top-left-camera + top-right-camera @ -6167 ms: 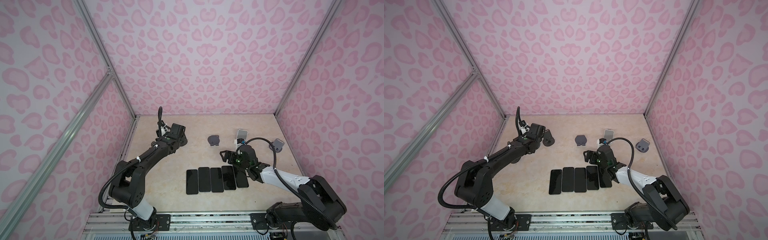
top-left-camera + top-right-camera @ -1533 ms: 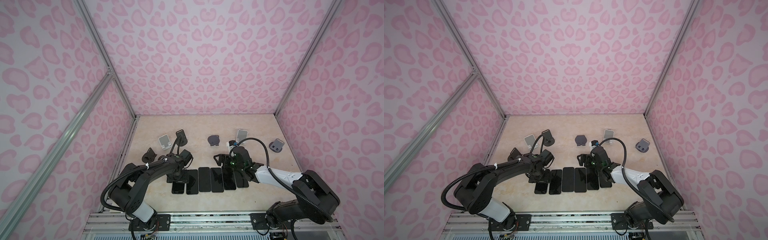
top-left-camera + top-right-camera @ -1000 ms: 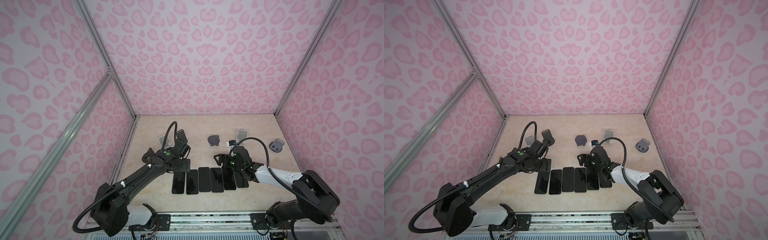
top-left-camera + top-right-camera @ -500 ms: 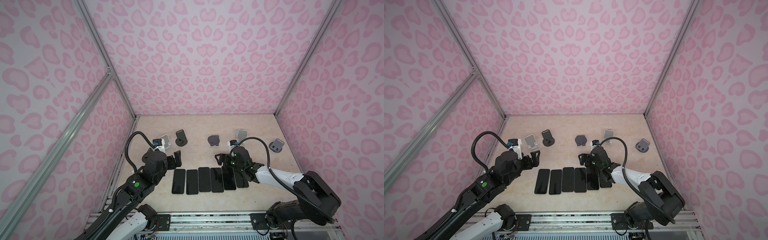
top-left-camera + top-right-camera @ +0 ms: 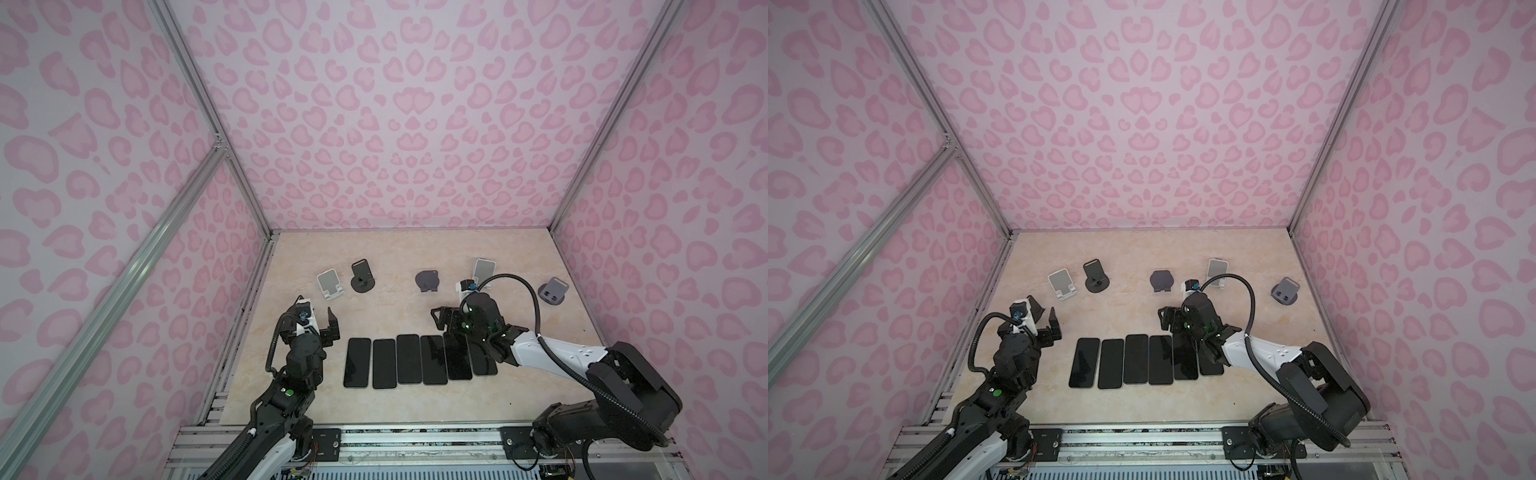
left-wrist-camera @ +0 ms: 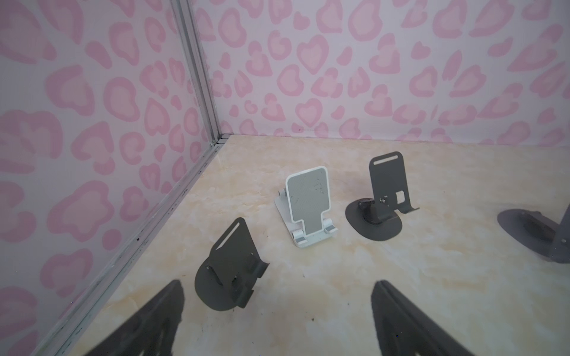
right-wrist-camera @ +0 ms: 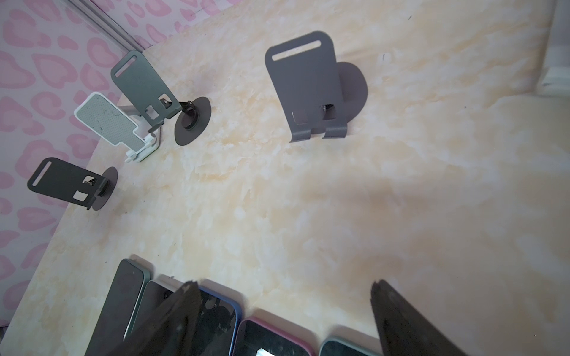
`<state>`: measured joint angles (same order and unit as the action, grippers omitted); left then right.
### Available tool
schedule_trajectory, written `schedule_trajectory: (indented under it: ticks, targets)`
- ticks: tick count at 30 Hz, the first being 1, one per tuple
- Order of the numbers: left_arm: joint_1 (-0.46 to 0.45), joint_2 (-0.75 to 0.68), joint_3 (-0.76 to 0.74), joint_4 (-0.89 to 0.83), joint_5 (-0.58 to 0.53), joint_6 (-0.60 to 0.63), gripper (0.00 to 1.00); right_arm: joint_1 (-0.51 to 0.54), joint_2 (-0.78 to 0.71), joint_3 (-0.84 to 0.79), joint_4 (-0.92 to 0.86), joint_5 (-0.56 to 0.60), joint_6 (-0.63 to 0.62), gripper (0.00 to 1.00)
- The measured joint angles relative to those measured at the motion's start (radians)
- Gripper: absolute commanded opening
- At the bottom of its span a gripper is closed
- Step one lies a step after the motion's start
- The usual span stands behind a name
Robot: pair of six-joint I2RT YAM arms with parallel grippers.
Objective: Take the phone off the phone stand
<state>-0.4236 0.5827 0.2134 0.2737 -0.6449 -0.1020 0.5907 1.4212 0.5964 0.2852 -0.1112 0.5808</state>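
Several dark phones (image 5: 407, 358) (image 5: 1136, 358) lie flat in one row on the table. The phone stands stand empty: a white one (image 5: 330, 282) (image 6: 308, 203), a dark one (image 5: 362, 276) (image 6: 387, 188) and a low dark one (image 6: 229, 271) just ahead of my left gripper. My left gripper (image 5: 318, 322) (image 5: 1044, 318) (image 6: 277, 323) hangs open and empty, left of the row. My right gripper (image 5: 446, 322) (image 5: 1173, 322) (image 7: 283, 320) is open over the far ends of the right-hand phones (image 7: 268, 339), holding nothing.
More empty stands line the back: a dark round one (image 5: 428, 280) (image 7: 305, 86), a white one (image 5: 484, 270) and a grey one (image 5: 552, 291). The left wall rail (image 6: 148, 234) runs close beside the left gripper.
The left arm took a phone from a back stand, laid it at the row's left end, then pulled back toward the front left. The right arm barely moved.
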Motion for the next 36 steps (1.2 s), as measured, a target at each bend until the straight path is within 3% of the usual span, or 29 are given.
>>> schedule_trajectory:
  ticks: [3, 12, 16, 23, 29, 36]
  targets:
    - [0.035, -0.061, -0.007, 0.037, -0.084, -0.067, 0.98, 0.000, -0.008, 0.000, -0.005, 0.003, 0.000, 0.89]
    - [0.166, -0.064, -0.107, 0.088, -0.034, -0.087, 0.98, 0.000, -0.031, 0.000, -0.021, 0.003, 0.000, 0.89]
    - [0.185, 0.123, -0.097, 0.177, 0.023, -0.023, 0.98, 0.000, -0.055, -0.010, -0.020, 0.003, 0.000, 0.89]
    - [0.228, 0.508, -0.092, 0.486, 0.142, 0.068, 0.98, 0.000, -0.043, -0.014, -0.024, 0.005, 0.000, 0.89]
    - [0.293, 0.672, 0.002, 0.614, 0.263, 0.092, 0.98, 0.000, -0.055, -0.014, -0.022, 0.014, -0.009, 0.89]
    - [0.351, 0.783, 0.067, 0.644, 0.379, 0.098, 0.98, 0.000, -0.042, -0.011, -0.024, 0.017, -0.016, 0.88]
